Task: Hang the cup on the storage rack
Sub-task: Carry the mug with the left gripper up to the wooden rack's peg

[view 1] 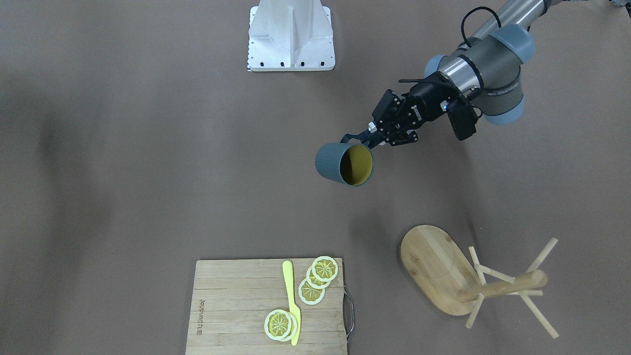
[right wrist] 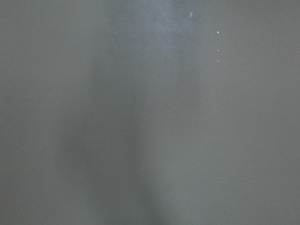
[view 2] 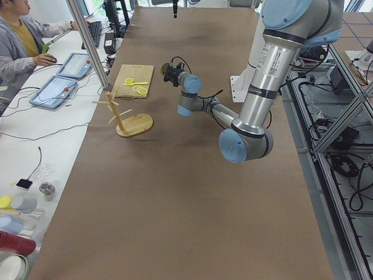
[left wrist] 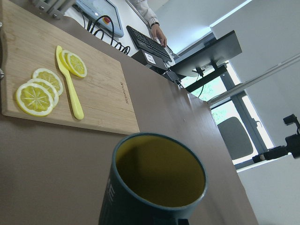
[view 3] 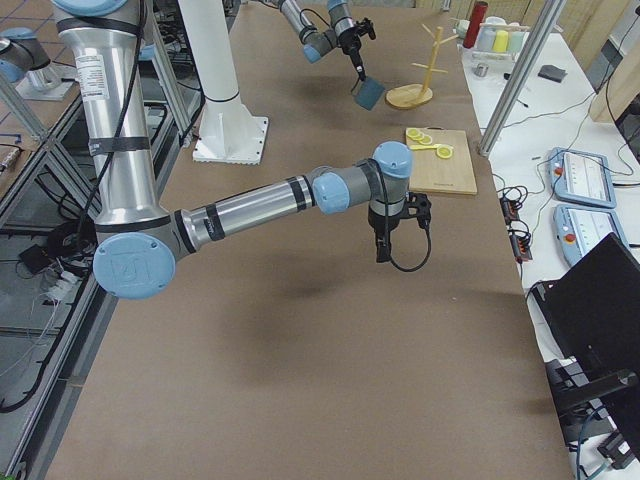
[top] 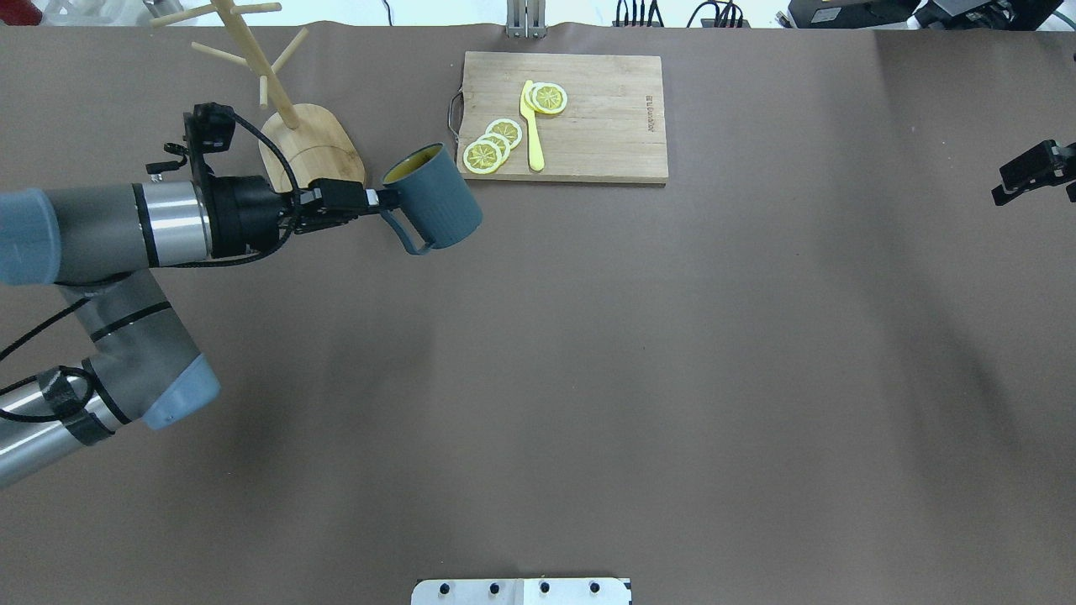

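Cup [view 1: 335, 165]: dark teal-blue ribbed mug, yellow-green inside, up in air, tipped on side, mouth toward far edge of table [view 1: 148, 148]. L gripper [view 1: 364, 139] clamped tight on cup's loop handle. Light bamboo mug tree [view 1: 434, 266] w/ oval base stands on table near cup, not touching. Rectangular wooden cutting board [top: 605, 126] on other side of cup, w/ round lemon slices [top: 496, 143] + yellow plastic knife [top: 532, 126] on it. R gripper [view 3: 381, 250] points down over brown table, well apart from cup; wide open.
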Tool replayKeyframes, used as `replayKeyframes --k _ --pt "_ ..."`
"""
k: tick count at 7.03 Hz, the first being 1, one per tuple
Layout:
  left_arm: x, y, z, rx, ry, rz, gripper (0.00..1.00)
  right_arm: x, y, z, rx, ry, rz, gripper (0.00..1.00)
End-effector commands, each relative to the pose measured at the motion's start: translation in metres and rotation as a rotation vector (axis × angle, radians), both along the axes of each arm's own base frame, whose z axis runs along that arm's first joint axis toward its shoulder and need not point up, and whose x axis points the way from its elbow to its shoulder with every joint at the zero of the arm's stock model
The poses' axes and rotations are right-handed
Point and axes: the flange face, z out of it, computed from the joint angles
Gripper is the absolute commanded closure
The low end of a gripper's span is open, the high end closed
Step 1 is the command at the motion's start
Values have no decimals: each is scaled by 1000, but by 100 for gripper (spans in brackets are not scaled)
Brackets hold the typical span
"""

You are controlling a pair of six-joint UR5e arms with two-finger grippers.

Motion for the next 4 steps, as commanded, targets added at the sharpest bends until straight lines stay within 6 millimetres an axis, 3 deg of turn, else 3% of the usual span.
replayKeyframes --k 1,4 --pt "-47 -35 19 -128 9 8 100 0 -1 -3 6 -2 0 0" --pt "-76 -61 8 -455 183 75 100 3 -2 -4 9 -3 7 0"
